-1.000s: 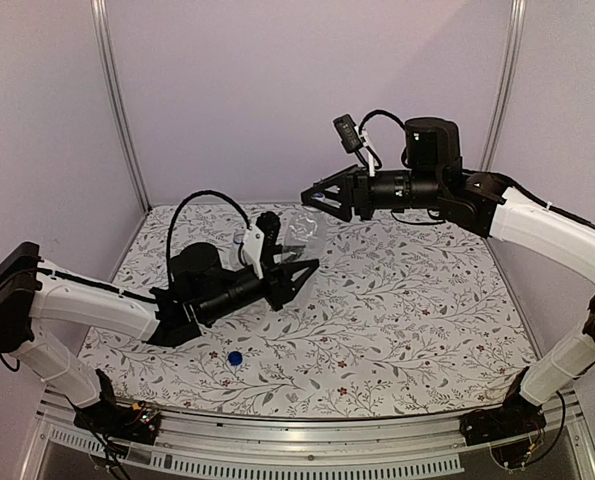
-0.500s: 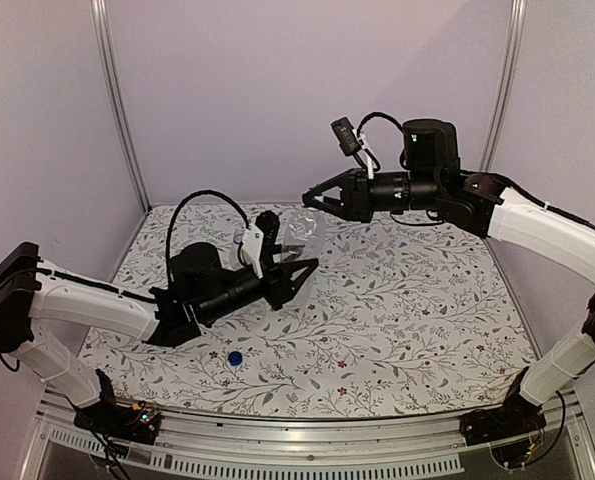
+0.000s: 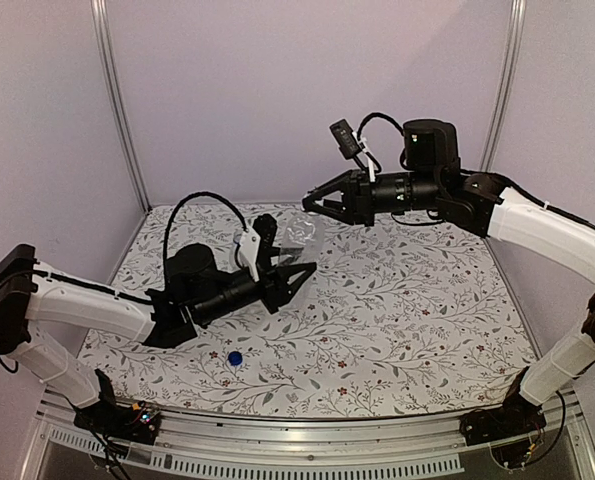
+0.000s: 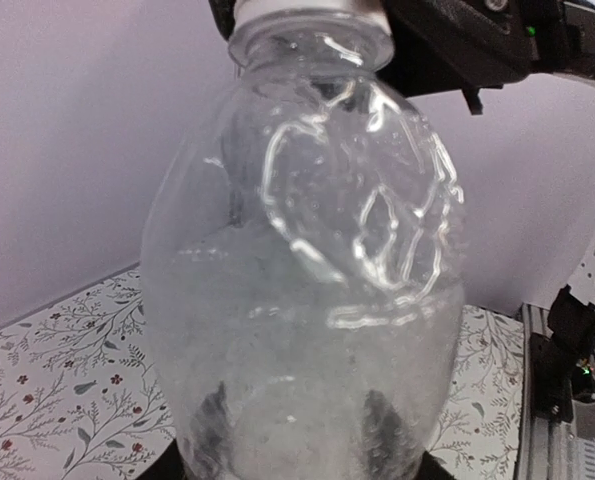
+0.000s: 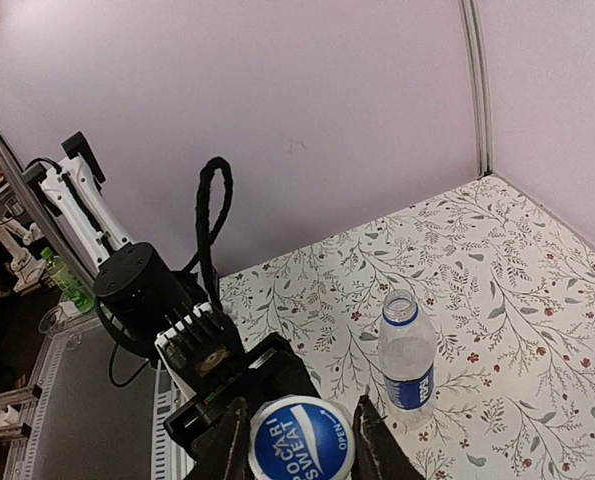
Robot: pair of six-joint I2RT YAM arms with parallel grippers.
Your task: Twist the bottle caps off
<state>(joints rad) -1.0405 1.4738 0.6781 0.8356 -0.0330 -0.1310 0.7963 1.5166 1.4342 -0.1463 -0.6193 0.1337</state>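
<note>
The right gripper (image 3: 311, 204) is clamping shut on the whitish cap (image 5: 302, 442), one finger (image 5: 231, 440) pressing each side of it. The left gripper (image 3: 291, 262) is gripping the base of the plain bottle (image 4: 307, 280), so the bottle is hanging in the air between the two grippers, with the left one below and the right one on top.

The top view is showing both arms nearly whole. The left arm (image 3: 87, 305) is lying low over the table (image 3: 407, 310), reaching in from its base with the gripper tilting upward. The right arm (image 3: 537, 225) is standing high, its forearm running level toward the left gripper.

The left wrist view is giving what the top view barely shows. The clear plain bottle is filling that picture, crumpled creases are showing in its wall, and the left fingers (image 4: 213, 440) are showing dark through its lower end. The right gripper is sitting black at its neck.

Only the right wrist view is showing the cap's blue-and-white printed face. It alone is also showing the whole labelled bottle (image 5: 408, 362), which is standing upright and open-necked on the table, to the right of the right fingers and well apart from them. Whether either bottle is holding liquid cannot be told.

The blue cap (image 3: 235, 357) is lying on the table, well apart from the left gripper, on the side nearer the bases
</note>
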